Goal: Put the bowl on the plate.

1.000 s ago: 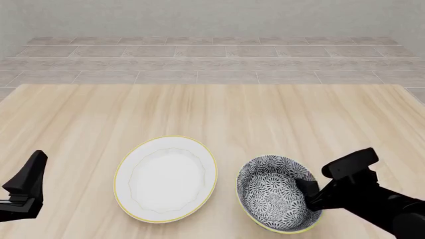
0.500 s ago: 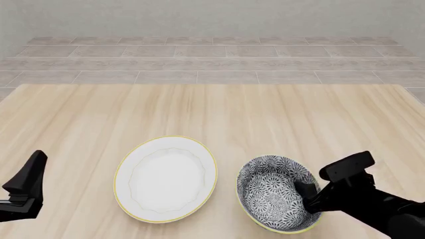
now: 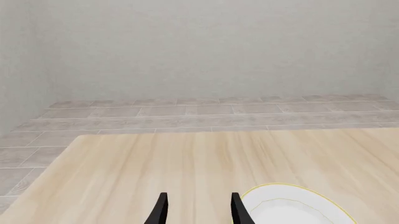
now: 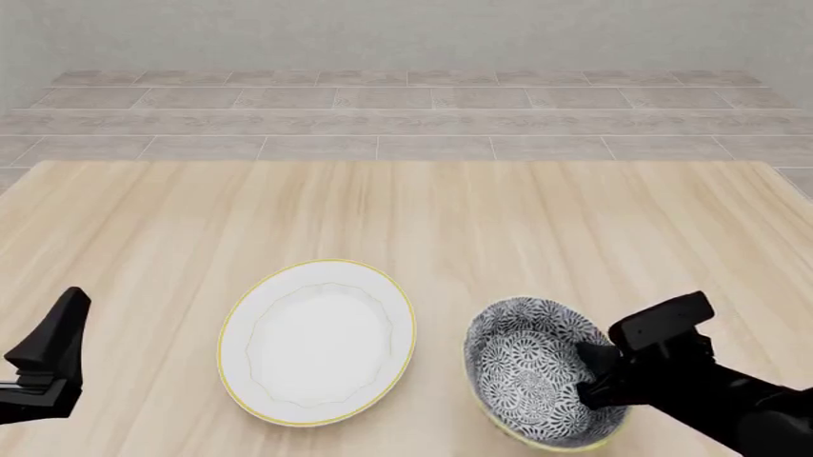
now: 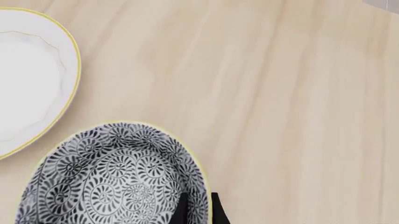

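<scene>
Pale wood tabletop [image 4: 508,219] carries the white plate [image 4: 318,341] left of centre and the patterned bowl [image 4: 540,373] just beside it on the right, apart from it. Right gripper [image 4: 597,373] pinches the bowl's right rim [image 5: 201,205] — one finger inside, one outside. Left gripper [image 3: 198,212] sits at the near-left edge — fingers parted, empty.

Front view high, facing forward-down; left wrist low, forward; right wrist close overhead; all share the plate [image 4: 318,341]
</scene>
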Controlling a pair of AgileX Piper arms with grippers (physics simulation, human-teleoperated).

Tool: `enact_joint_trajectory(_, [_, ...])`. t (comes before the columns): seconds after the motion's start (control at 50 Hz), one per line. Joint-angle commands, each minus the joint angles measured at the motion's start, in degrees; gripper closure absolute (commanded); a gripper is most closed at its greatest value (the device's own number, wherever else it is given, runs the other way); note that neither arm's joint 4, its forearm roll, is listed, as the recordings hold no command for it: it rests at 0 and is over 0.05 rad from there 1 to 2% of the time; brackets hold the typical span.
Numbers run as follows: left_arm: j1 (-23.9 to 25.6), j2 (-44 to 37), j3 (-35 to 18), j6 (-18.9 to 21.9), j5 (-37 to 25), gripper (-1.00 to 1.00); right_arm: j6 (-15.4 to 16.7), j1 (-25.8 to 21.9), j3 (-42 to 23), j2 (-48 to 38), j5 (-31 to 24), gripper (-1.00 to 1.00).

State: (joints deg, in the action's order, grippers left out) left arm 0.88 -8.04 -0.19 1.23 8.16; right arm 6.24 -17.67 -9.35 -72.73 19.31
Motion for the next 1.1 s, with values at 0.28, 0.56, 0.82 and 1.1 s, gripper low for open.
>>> enact_joint_trajectory(0.28, [-0.12, 1.05, -0.05, -0.04, -0.93, -1.00, 0.66, 1.84, -0.33, 5.81, -3.91, 1.00])
enact_joint_trajectory(0.56, [-0.17, 1.30, -0.02, -0.15, -1.05, -1.00, -1.93, 2.24, -1.83, 7.67, -7.14, 1.00])
enact_joint_trajectory(0.82, [-0.19, 0.80, 0.07, -0.17, -0.59, -1.00, -8.40, -0.56, -3.73, 10.52, -11.50, 1.00])
enact_joint_trajectory(1.1, [-0.03, 0.58, 0.09, -0.16, -0.49, -1.00, -8.68, 0.83, -6.36, 13.85, -16.16, 1.00])
